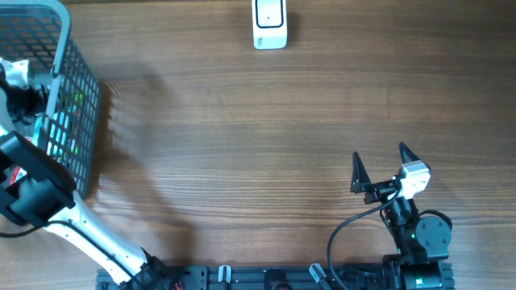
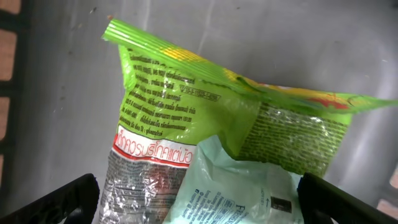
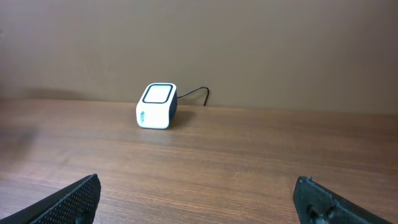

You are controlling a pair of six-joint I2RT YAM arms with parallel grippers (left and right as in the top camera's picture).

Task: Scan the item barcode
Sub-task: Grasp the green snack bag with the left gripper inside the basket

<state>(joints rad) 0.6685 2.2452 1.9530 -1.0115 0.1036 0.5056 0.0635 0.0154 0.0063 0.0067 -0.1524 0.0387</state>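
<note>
The left pincer (image 2: 199, 180) is hanging inside the grey wire basket (image 1: 76, 89), pointing down at its contents. Its jaws are standing wide apart and are gripping nothing; the two dark fingertips (image 2: 65, 199) are showing at the lower corners of the wrist view. Straight ahead of this pincer a green packet (image 2: 180, 93) is lying on the basket floor, its crimped top edge pointing away from the pincer and its printed side facing up. A red and white band is crossing the packet nearer the pincer's left finger. Between the open jaws a pale pouch (image 2: 242, 193) is lying on top of the green packet, covering its lower right part. Whether the fingers are touching either bag cannot be told. From overhead, the left arm (image 1: 36, 189) is reaching over the basket rim, and the pincer itself is mostly hidden behind the mesh.

The right pincer (image 1: 379, 167) is hovering over the wooden table (image 1: 242, 145), well apart from the basket. It too is fully spread and is carrying nothing. Far ahead of it and slightly toward its left finger, the white scanner (image 3: 157, 106) is sitting on the table with its window facing up. A thin dark cable (image 3: 196, 93) is running from the scanner's back, away from the pincer.
</note>
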